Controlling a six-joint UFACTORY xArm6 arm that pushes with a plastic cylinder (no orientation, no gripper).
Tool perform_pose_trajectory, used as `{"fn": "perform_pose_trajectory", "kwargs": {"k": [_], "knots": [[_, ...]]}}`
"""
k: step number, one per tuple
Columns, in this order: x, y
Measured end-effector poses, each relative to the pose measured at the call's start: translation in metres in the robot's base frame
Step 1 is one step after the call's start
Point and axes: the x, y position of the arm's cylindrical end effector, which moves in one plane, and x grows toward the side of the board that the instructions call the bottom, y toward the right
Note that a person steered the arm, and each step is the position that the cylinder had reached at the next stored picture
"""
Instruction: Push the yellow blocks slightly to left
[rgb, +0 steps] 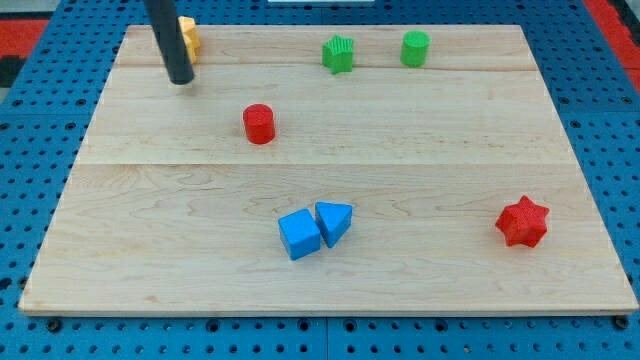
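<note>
**Rod tip beside two yellow blocks at the upper-left corner**

The arm's end effector is a plain dark rod with nothing to spread or pinch; its tip (180, 80) rests on the wooden tabletop (330, 270) near the view's top-left corner. Two yellow blocks sit just above the tip and slightly to its right, partly hidden behind the rod, so their shapes cannot be made out, nor whether the rod touches them.

To the tip's right and a little lower stands the red cylinder (259, 123). Farther right, near the top edge, are a ridged green block (339, 54) and a green cylinder (415, 48). Well below and right of the tip, the blue cube (299, 234) touches the blue wedge-shaped block (334, 221). The red star (523, 222) lies farthest from the tip, toward the view's lower right.
</note>
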Motion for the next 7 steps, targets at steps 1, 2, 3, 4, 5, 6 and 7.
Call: {"fn": "perform_pose_trajectory", "kwargs": {"k": [1,2,3,4,5,6,7], "knots": [[-0.046,0.082],[-0.111,0.101],[-0.113,0.088],[-0.113,0.076],[-0.113,0.038],[-0.113,0.005],[-0.102,-0.030]]}}
